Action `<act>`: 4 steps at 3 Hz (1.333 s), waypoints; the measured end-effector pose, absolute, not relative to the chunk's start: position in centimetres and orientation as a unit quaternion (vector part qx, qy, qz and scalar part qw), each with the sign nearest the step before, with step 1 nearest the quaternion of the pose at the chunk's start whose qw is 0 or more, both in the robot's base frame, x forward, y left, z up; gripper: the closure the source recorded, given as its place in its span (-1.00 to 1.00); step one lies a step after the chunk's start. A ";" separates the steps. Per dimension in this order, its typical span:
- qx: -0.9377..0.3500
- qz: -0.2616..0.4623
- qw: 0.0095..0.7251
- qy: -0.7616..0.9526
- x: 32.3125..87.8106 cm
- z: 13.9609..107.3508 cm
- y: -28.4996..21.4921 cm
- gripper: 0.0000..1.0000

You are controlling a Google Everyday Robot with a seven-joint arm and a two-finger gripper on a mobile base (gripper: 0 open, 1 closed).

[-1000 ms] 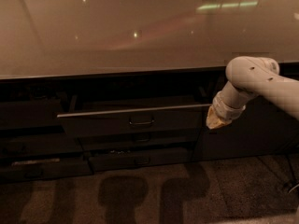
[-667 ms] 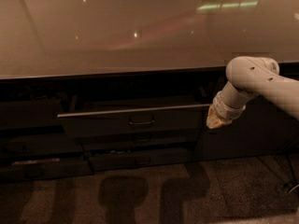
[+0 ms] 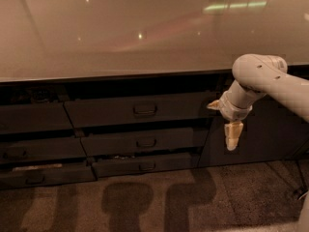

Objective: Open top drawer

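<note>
The counter (image 3: 96,37) runs the full width, glossy and pale, and its front edge overhangs a dark bank of drawers. The top drawer (image 3: 106,111) sits just under that edge at centre. It is the widest front, and its small pull handle (image 3: 145,109) is untouched. A dark gap lies between its upper rim and the counter. Its front seems to stand slightly proud of the middle drawer (image 3: 116,143) and the bottom drawer (image 3: 120,167), whose left ends step inward below it. How far out it stands cannot be told. More drawer fronts (image 3: 34,119) stack on the left, and a pale strip (image 3: 36,167) shows above the lowest of them.

To the right of the drawers is a plain dark cabinet panel (image 3: 263,144). The speckled floor (image 3: 63,211) in front of the drawers is open, crossed only by soft shadows (image 3: 120,202).

The white arm (image 3: 270,81) comes in from the right edge, bends at a rounded elbow and angles down and to the left. The hand (image 3: 223,121) hangs in the air just past the top drawer's right end, in front of the panel and touching nothing. Its tan fingertips (image 3: 233,135) are spread: one points down, the other left towards the drawer. It holds nothing.
</note>
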State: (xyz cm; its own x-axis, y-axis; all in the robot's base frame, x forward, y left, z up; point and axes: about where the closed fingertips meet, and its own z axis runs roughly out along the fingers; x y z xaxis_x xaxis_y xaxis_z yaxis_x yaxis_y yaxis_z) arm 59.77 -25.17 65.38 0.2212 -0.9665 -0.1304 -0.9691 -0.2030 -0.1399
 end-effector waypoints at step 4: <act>-0.791 -0.046 0.115 0.599 57.2 72.9 -21.0 -1.00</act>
